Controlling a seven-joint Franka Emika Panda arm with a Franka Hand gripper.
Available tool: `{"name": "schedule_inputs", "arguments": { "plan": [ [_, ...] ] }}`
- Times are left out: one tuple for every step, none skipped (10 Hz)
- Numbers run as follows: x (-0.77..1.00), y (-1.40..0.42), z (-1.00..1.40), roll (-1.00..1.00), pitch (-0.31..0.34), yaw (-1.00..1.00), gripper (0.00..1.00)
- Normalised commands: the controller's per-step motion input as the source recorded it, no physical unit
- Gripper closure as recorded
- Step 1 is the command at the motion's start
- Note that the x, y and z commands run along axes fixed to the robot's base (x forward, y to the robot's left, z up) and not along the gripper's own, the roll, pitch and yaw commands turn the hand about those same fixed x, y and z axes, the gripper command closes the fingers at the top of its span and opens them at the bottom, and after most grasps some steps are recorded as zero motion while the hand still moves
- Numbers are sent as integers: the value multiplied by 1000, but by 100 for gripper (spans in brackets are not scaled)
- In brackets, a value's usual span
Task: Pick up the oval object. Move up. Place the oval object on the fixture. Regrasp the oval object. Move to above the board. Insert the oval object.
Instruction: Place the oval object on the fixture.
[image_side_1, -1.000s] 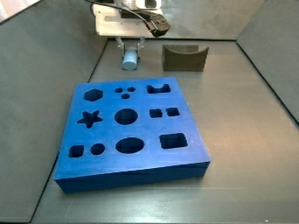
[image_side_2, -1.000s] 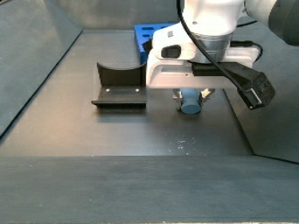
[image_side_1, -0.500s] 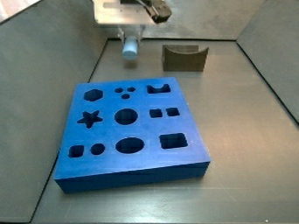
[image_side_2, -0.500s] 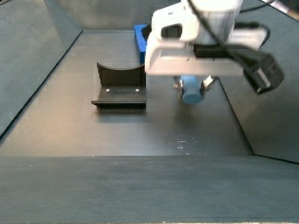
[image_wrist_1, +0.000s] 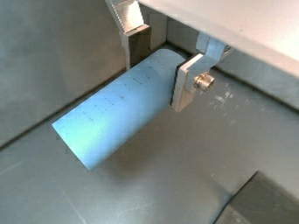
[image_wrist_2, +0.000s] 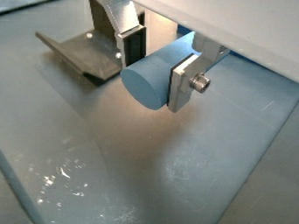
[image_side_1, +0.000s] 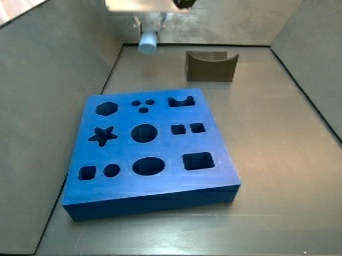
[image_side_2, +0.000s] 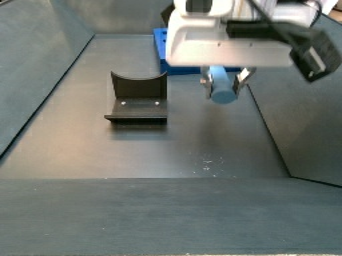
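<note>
My gripper (image_side_1: 148, 33) is shut on the oval object (image_side_1: 147, 43), a smooth pale grey-blue peg held lying flat, well above the floor near the back wall. In both wrist views the silver fingers (image_wrist_1: 187, 80) clamp the peg (image_wrist_1: 117, 114) across its sides near one end, and its oval end face (image_wrist_2: 152, 80) points outward. The olive-brown fixture (image_side_1: 210, 66) stands on the floor beside and below the peg, its notch (image_side_2: 136, 88) bare. The blue board (image_side_1: 147, 150) lies nearer the front. In a side view the peg (image_side_2: 222, 89) hangs under the gripper (image_side_2: 222, 78).
Grey walls enclose the floor on the left, back and right (image_side_1: 307, 90). The board's shaped holes, among them the oval one (image_side_1: 148, 166), are uncovered. In a side view only a corner of the board (image_side_2: 160, 42) shows behind the gripper.
The gripper has risen straight up with the oval object, from just above the floor to well above it. The fixture and board have not moved.
</note>
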Motion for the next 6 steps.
{"name": "schedule_inputs", "arguments": {
  "plan": [
    [-13, -11, 1000, -55, 7, 21, 100],
    [-15, -13, 1000, -66, 5, 24, 100],
    [-20, -14, 1000, -86, 2, 22, 100],
    [-22, -14, 1000, -93, 3, 18, 100],
    [-20, -15, 887, -108, 7, 10, 100],
    [-14, -13, 734, -120, 9, 6, 100]
  ]
}}
